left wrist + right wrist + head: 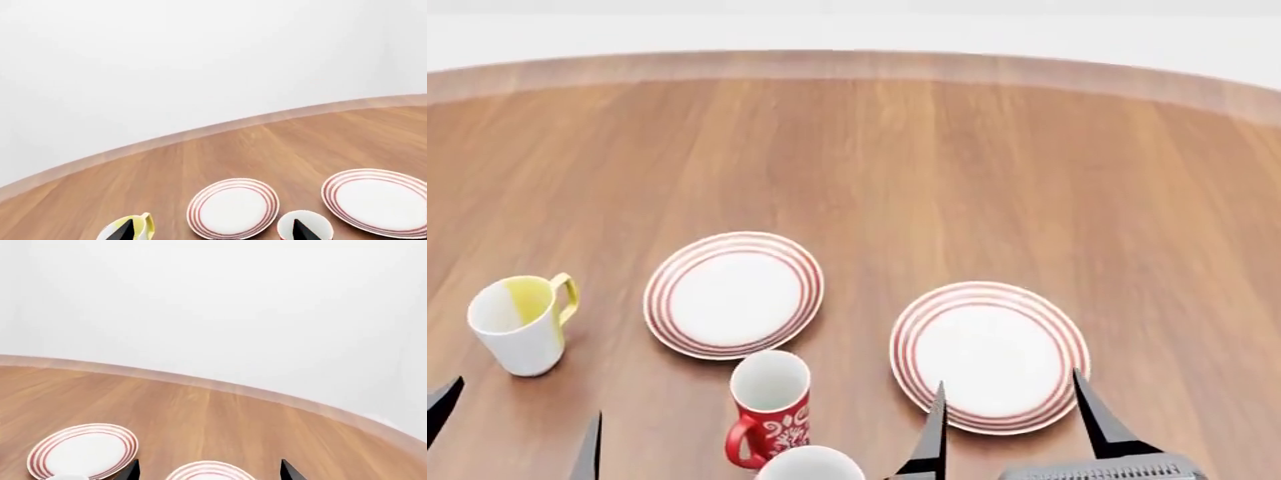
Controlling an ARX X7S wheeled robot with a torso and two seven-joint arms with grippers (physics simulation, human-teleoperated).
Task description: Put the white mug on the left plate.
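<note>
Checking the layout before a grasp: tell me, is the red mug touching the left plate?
Apart. The head view shows bare wood between the red mug and the left plate.

Left gripper (pixel 514 425): I see only two dark fingertips at the head view's lower edge, set apart, empty. Right gripper (pixel 1010 415): fingertips spread wide, nothing between them, pointing forward. Arms and wrists: mostly out of frame, so pose probably level, unconfirmed.

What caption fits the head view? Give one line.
Two red-ringed white plates, three mugs and open jaws over a wooden table.
</note>
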